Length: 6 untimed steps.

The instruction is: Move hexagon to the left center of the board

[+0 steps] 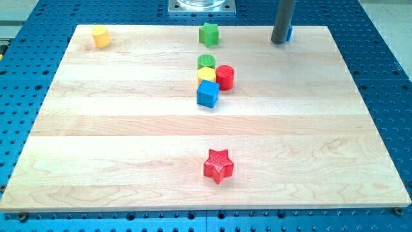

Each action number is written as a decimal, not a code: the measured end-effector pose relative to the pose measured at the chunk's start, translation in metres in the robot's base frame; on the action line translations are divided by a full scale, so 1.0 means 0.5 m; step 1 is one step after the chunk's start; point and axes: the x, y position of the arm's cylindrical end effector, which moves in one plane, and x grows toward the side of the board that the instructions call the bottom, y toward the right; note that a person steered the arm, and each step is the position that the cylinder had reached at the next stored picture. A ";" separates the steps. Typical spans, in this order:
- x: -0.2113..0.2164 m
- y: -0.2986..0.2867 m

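– At the view's top left, near the corner of the bench (129, 129), sits a yellow block (100, 37), alone and well apart from every other block.

– And where is your rod?

– My tip (279, 42) stands at the view's top edge, right of centre, far from that yellow block. A small blue block (290, 32) peeks out just beside the rod on the view's right. The rod hides most of it, so I cannot tell its shape or whether they touch.

– How is the pincer set?

– I cannot tell: the arm shows only a straight dark rod, and it has hold of nothing.

– What else is on the board?

– A green star (208, 34) lies at the top centre, between the lone yellow block and my tip. Below it is a tight cluster: a green round block (206, 62) at the top, the yellow hexagon (206, 73) under it, a blue cube (208, 94) at the bottom, and a red cylinder (224, 77) against the yellow one on the view's right. A red star (218, 165) lies alone near the view's bottom centre.
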 end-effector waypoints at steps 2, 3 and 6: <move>0.056 -0.145; 0.056 -0.163; 0.089 -0.163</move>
